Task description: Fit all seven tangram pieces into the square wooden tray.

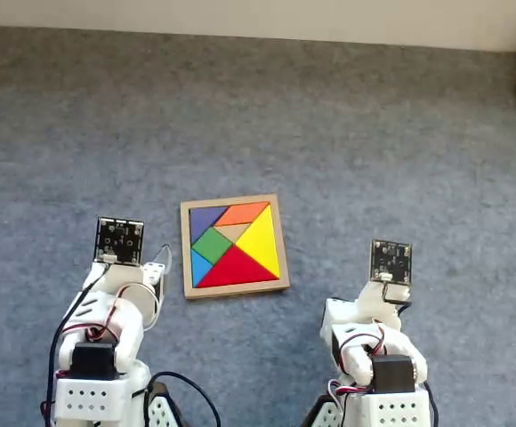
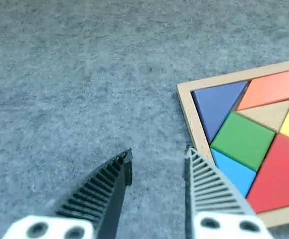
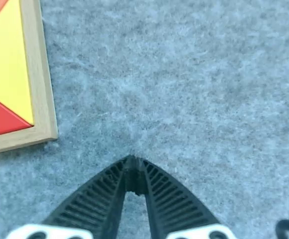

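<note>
On the grey tabletop (image 1: 374, 133) the tray (image 1: 186, 258) lies with all seven pieces (image 1: 258, 242) in it, so I judge the task done, my left fingers (image 2: 204, 184) apart and empty beside its rim, my right fingers (image 3: 164, 199) together

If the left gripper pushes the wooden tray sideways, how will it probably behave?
The wooden tray looks rigid and flat, so it should slide as one piece, not bend or tip. The grey fuzzy cloth probably drags on it, so it may turn if pushed off-centre. The pieces sit inside the rim and likely stay in.
</note>
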`<state>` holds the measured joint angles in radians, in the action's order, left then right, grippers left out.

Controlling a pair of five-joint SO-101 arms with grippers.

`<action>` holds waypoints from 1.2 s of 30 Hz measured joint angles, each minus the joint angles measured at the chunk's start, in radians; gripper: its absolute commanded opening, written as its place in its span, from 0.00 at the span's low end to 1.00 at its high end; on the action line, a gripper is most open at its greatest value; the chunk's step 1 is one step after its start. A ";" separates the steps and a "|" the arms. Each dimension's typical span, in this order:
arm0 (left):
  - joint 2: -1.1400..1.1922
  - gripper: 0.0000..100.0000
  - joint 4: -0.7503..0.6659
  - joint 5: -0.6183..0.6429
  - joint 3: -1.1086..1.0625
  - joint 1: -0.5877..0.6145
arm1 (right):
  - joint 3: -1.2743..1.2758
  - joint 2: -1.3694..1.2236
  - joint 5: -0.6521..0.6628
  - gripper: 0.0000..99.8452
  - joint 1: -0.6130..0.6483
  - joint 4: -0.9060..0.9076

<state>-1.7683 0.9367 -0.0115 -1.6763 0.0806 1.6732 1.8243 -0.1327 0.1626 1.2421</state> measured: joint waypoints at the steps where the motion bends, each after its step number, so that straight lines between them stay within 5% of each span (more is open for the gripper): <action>1: 0.000 0.18 0.012 0.000 0.000 0.000 | 0.000 0.000 0.000 0.01 0.000 0.000; 9: 0.000 0.17 0.046 0.000 0.000 0.000 | 0.000 0.000 0.000 0.01 0.000 0.000; 14: 0.000 0.00 0.080 0.000 0.000 0.000 | 0.000 0.000 0.000 0.01 0.000 0.000; 36: 0.000 0.01 0.315 0.003 0.000 0.000 | 0.000 0.000 0.000 0.01 0.000 0.000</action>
<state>-1.7683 1.2513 -0.0084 -1.6763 0.0806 1.6732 1.8243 -0.1327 0.1626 1.2421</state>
